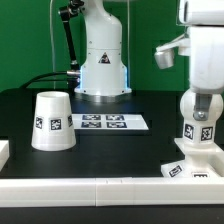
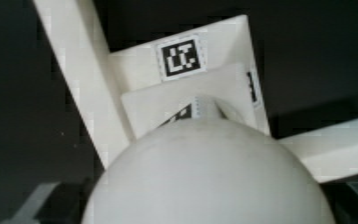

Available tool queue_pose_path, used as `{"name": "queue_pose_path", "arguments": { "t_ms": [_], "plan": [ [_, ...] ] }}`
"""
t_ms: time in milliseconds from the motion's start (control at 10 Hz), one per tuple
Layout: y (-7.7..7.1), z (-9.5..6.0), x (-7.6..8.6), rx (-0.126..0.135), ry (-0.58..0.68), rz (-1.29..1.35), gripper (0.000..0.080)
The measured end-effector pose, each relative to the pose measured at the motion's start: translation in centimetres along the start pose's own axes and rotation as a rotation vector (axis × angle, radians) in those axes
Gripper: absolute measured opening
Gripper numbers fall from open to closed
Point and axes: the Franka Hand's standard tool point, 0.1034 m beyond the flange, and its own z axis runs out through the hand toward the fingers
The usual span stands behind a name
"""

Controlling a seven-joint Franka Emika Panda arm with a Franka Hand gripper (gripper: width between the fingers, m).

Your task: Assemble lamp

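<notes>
On the exterior view's right, the gripper (image 1: 199,118) grasps the round bulb (image 1: 200,106), its jaws closed on it, above the square base (image 1: 190,160) near the table's (image 1: 110,150) front white rail (image 1: 100,186). The wrist view shows the bulb (image 2: 202,175) close over the tagged base (image 2: 185,70). The shade (image 1: 51,122) stands wide end down on the exterior view's left, beside the marker board (image 1: 104,122).

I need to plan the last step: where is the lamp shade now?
The lamp shade stands on the table at the exterior view's left, beside the marker board.
</notes>
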Motion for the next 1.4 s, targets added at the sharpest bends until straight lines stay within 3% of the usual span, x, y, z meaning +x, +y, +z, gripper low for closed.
{"name": "queue_pose_path", "arguments": {
  "t_ms": [400,1100,1400],
  "plan": [
    [-0.05,-0.08,0.23,0.004,0.007,0.412,0.0578],
    [0.3,-0.47,0.04,-0.003,0.009,0.751,0.0579],
    [0.22,-0.41,0.05,-0.002,0.008,0.747,0.0692]
  ]
}}
